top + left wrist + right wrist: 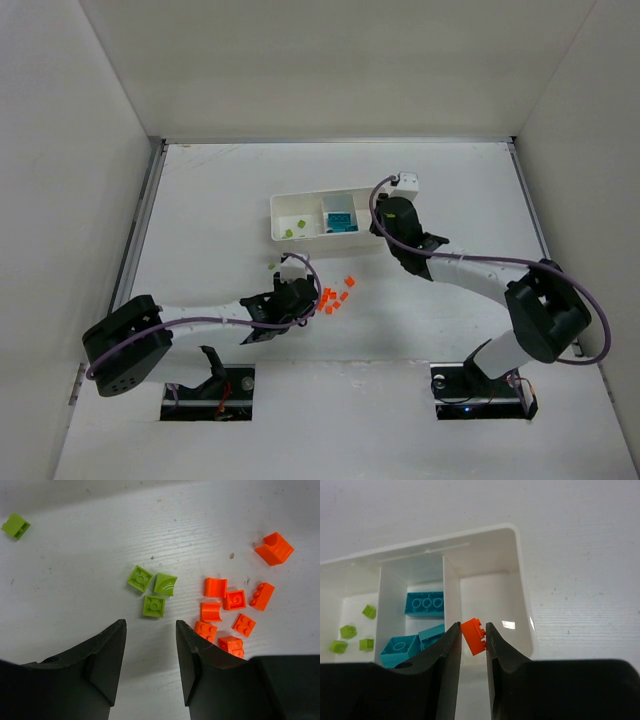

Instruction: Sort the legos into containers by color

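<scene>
Your right claw [472,630] is pinching one orange lego [474,637] between its fingertips, tilted, studs facing the right finger. It hangs over the white tray [516,545], above the end compartment [492,592], close to the thin inner wall next to it. The middle compartment holds teal legos [424,603], at least three. The far compartment has small lime legos [348,631]; four are visible.

Your left claw [150,626] is spread and gripping nothing, low over the worktop [75,570]. Just ahead of its fingertips are three loose lime bricks [152,589], bunched close together. To their right is the orange pile [231,611], seven or so bricks, the nearest ones right beside the claw's right finger. One more orange brick [274,548] lies apart at the upper right, and a lone lime brick [15,526] well apart at the upper left.

In the top view the loose bricks lie on the worktop just in front of the tray, on the arm bases' side, with the left claw over them and the right claw over the tray's right end.
</scene>
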You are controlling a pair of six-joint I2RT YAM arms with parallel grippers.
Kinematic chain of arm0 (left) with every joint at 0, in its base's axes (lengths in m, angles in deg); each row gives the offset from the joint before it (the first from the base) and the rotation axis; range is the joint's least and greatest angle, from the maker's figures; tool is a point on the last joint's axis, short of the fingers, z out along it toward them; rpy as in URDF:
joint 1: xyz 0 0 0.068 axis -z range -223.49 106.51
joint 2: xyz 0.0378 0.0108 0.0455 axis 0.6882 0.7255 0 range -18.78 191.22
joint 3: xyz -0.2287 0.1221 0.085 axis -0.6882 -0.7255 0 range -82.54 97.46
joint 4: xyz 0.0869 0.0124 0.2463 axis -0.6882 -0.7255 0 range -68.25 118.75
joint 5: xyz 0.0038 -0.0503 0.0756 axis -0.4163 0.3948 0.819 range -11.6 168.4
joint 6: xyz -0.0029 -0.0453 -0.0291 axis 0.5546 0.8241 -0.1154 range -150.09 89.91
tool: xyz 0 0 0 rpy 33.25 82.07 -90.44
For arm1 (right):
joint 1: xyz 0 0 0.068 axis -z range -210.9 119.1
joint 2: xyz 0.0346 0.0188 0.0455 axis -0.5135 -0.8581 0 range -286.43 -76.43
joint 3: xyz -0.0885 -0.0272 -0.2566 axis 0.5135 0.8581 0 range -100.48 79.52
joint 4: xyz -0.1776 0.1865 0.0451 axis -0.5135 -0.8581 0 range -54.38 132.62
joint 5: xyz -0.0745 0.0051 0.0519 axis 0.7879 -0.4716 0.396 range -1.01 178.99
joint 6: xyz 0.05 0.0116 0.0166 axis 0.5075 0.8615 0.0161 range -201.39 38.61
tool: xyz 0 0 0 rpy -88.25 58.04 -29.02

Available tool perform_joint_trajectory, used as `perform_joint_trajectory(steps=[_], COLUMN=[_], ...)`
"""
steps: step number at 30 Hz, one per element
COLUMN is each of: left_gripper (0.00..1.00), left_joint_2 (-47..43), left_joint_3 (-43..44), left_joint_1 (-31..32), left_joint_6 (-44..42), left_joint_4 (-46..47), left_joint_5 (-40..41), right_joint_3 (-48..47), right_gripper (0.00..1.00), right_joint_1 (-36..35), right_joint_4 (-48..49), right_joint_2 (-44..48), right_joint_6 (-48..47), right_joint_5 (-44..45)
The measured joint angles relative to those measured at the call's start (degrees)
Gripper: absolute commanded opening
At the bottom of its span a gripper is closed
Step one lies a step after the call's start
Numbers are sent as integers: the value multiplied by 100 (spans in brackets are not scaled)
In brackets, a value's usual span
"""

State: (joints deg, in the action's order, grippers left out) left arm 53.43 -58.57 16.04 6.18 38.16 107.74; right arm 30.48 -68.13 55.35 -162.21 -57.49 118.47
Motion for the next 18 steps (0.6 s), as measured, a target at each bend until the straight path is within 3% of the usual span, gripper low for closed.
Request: perform_joint_trajectory(steps=[5,11,18], left_gripper=[41,41,37], left_joint_2=[-44,-35,116], left_joint_3=[-103,-107,-107], left_joint_1=[-2,-13,-70], left_joint_6=[13,22,15], left_joint_4=[11,48,197], left_joint_5=[-24,-42,-66], right_joint_3=[-118,-118,42], right_gripper=[42,49,46], right_joint_1=[57,57,-52], right_joint_4=[-4,17,57], right_joint_2=[-321,-308,181], right_joint_6=[-85,-164,-157], right_joint_5=[-50,-52,22])
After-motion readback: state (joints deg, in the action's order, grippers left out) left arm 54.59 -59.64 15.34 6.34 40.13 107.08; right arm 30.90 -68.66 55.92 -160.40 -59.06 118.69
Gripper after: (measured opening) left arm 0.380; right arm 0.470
